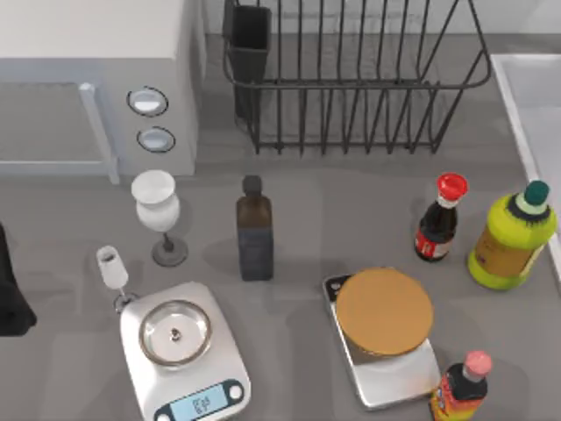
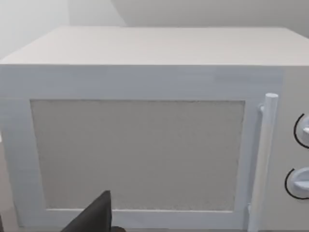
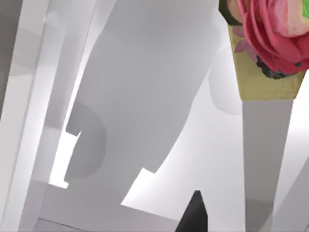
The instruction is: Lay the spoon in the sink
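Note:
The spoon (image 1: 113,270), a small white scoop with a thin grey handle, lies on the table left of centre, between the white goblet (image 1: 157,210) and the scale with the metal bowl (image 1: 180,338). The sink (image 1: 519,110), a pale basin with a raised rim, sits at the far right edge, partly cut off. My left arm (image 1: 12,294) is a dark shape at the table's left edge, apart from the spoon. Its gripper (image 2: 95,216) is a dark tip facing the microwave door (image 2: 137,154). My right gripper (image 3: 194,213) is a dark tip before pale surfaces.
A white microwave (image 1: 96,79) stands back left and a black wire dish rack (image 1: 351,79) back centre. A dark bottle (image 1: 254,230), a red-capped sauce bottle (image 1: 438,219), a yellow-green bottle (image 1: 513,239), a scale bearing a brown disc (image 1: 384,314) and a pink-capped bottle (image 1: 462,388) stand between spoon and sink.

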Tool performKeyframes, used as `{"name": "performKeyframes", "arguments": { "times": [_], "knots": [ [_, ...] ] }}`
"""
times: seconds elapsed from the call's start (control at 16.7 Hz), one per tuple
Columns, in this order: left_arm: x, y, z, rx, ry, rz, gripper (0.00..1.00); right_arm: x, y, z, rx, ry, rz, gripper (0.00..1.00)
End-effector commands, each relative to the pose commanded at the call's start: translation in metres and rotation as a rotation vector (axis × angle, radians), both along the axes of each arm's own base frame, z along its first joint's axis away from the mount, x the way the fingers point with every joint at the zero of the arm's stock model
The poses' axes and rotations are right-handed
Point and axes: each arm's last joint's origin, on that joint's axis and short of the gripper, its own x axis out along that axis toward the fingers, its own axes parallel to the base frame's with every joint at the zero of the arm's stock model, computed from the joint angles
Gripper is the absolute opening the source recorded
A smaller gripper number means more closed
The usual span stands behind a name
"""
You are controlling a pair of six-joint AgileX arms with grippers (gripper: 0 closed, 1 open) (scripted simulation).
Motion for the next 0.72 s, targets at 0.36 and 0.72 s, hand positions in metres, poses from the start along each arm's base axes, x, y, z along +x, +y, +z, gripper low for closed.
{"name": "performKeyframes", "arguments": {
  "times": [0.36, 0.72],
  "knots": [
    [0.000, 0.000, 0.000, 0.000, 0.000, 0.000, 1.00, 0.009, 0.016, -0.010, -0.005, -0.014, -0.002, 0.00],
    [0.000, 0.000, 0.000, 0.000, 0.000, 0.000, 1.00, 0.010, 0.014, -0.007, -0.007, -0.038, -0.007, 0.00]
  ]
}}
